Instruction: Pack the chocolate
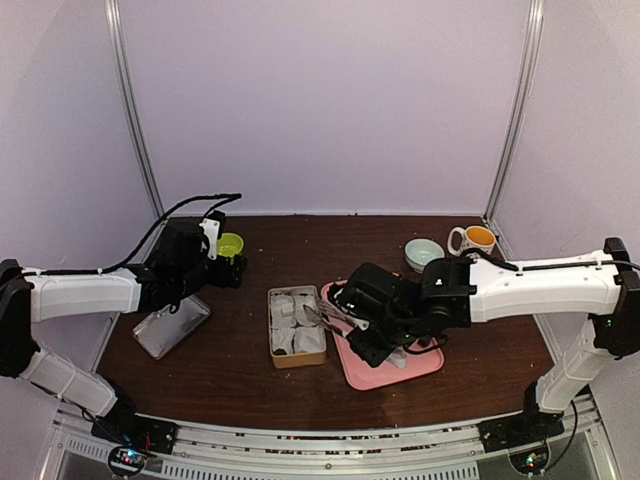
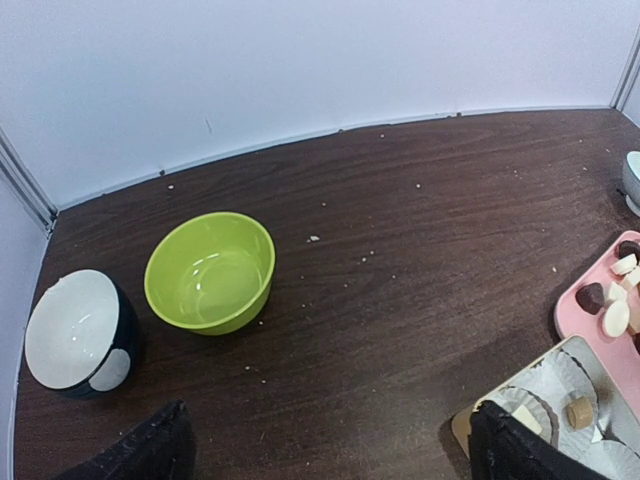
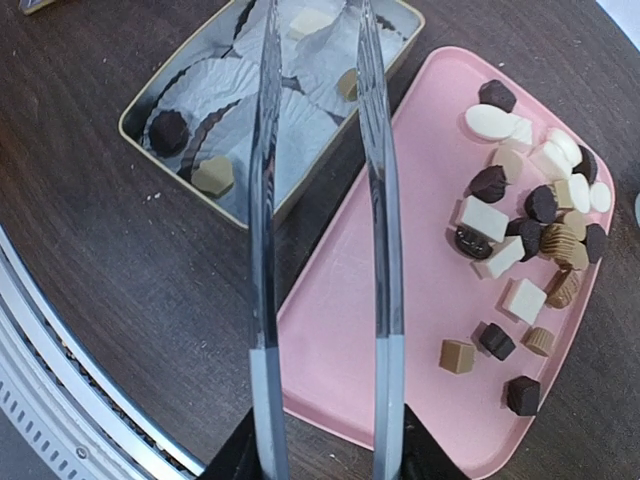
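L end effector [image 2: 330, 420]: released, both fingers [image 2: 140, 455] wide apart, hovering above dark wood bench [image 2: 400, 250], touching nothing. Just ahead of it in L wrist view: green bowl [image 2: 210, 272], upright; beside that, to the left, a dark bowl w/ white inside [image 2: 75, 330], tilted.

R end effector [image 3: 325, 465]: clenched on handle end of clear tongs [image 3: 265, 200]. Tong blades stand apart and reach fwd over edge of pink tray [image 3: 340, 330] and onto tan box [image 3: 135, 125]; tips near the white paper cups [image 3: 300, 120] in the box.

Chocolate [image 3: 530, 215]: most pcs heaped on far-right part of the tray, dark, caramel and cream-white mixed, some touching each other; a few lie apart near tray's lower right corner. In the box: one dark pc and one caramel pc sitting in cups at its near-left end, approx. two more paler ones further in.

In top view, box and tray side by side at bench centre, box on the left. Orange-inside mug [image 1: 473, 239] and pale bowl [image 1: 424, 252] behind the tray, near back wall.
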Action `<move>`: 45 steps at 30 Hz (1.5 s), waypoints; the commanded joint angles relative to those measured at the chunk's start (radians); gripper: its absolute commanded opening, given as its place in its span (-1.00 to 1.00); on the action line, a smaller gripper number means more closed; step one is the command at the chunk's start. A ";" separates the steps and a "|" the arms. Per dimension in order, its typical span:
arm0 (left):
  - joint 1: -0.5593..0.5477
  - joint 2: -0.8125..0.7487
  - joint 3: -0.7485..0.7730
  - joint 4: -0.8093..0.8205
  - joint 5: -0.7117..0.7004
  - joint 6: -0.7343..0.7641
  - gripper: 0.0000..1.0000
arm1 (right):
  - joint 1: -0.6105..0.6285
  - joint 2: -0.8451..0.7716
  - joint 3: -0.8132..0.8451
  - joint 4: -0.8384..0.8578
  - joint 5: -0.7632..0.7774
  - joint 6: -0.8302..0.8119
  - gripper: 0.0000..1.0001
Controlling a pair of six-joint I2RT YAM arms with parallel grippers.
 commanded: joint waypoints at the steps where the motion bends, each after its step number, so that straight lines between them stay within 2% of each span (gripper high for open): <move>1: 0.007 0.009 0.023 0.040 0.007 0.011 0.95 | 0.003 -0.099 -0.030 0.027 0.172 0.051 -0.31; 6: 0.007 0.024 0.030 0.036 0.019 0.000 0.95 | 0.002 -0.169 -0.089 0.055 0.260 0.120 -0.35; 20: 0.007 0.011 0.026 0.036 0.015 0.003 0.95 | 0.000 -0.196 -0.292 0.135 0.246 0.307 -0.42; 29: 0.007 0.016 0.029 0.034 0.020 0.003 0.95 | 0.000 -0.192 -0.337 0.168 0.256 0.322 -0.41; 33: 0.006 0.017 0.029 0.034 0.024 0.003 0.96 | -0.002 -0.163 -0.350 0.259 0.148 0.288 -0.39; 45: 0.007 0.020 0.030 0.035 0.027 0.000 0.95 | -0.005 0.003 -0.320 0.305 0.084 0.340 -0.39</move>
